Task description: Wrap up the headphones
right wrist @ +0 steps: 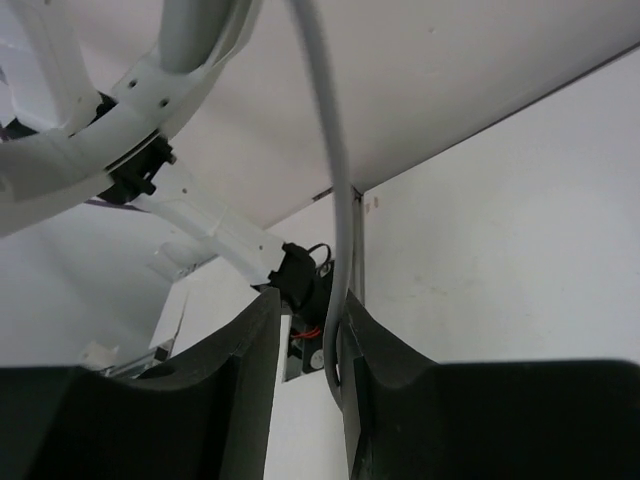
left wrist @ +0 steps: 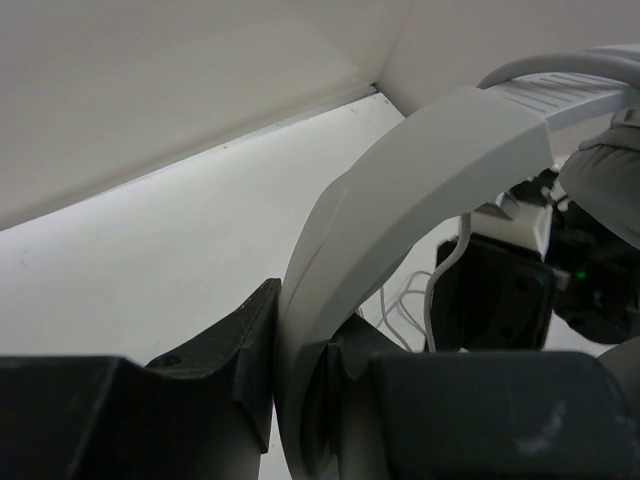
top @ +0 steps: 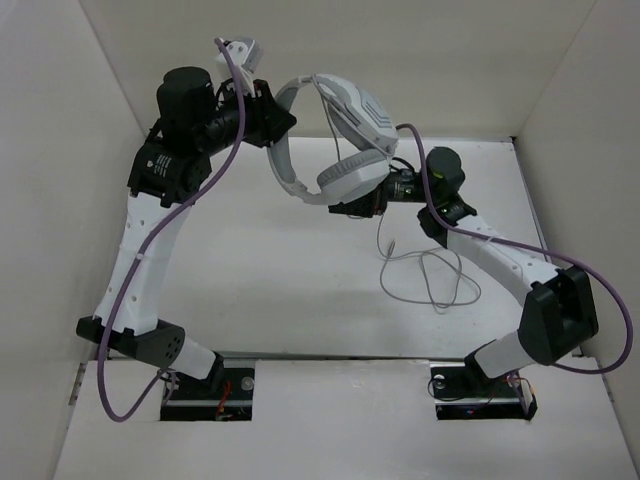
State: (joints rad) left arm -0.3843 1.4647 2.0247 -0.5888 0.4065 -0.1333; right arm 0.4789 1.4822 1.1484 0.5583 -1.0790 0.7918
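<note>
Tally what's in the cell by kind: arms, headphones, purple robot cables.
Robot arms: 2 (left arm, right arm)
Headphones: 1
Purple robot cables: 2, one along each arm
Total: 5

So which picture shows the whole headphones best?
The top view: the headphones show whole, with the long cable. The left wrist view shows mostly the headband; the right wrist view shows mostly just the cable.
</note>
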